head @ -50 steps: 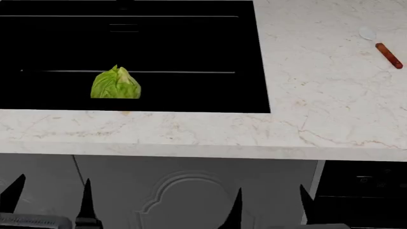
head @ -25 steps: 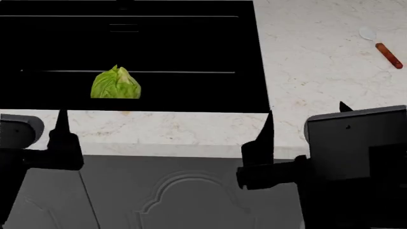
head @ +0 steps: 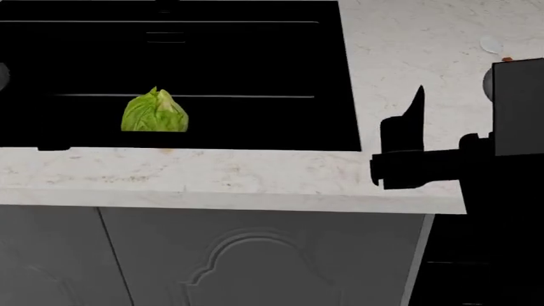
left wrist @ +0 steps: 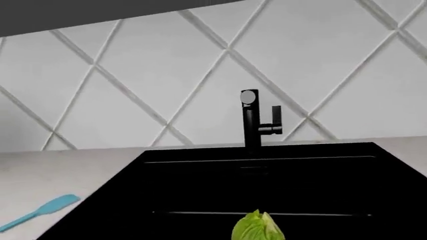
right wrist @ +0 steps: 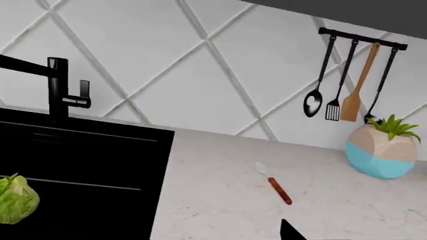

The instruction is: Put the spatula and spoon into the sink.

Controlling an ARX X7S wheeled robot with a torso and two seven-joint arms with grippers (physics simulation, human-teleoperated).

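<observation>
- A lettuce point(head: 155, 112) sits in your sink point(head: 255, 64).
- Spoon point(right wrist: 274, 182) lies on the surface point(right wrist: 220, 200); spatula point(left wrist: 39, 212) opposite.
- Right gripper point(head: 416, 137): probably open, holding nothing; left unseen.

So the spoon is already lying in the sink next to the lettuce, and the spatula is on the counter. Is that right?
Not quite. The spoon lies on the marble counter, outside the sink, as the right wrist view shows. Only the lettuce is in the basin. The spatula is on the counter, as you said.

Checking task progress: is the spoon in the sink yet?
No. The spoon lies on the marble counter, apart from the sink.
</observation>
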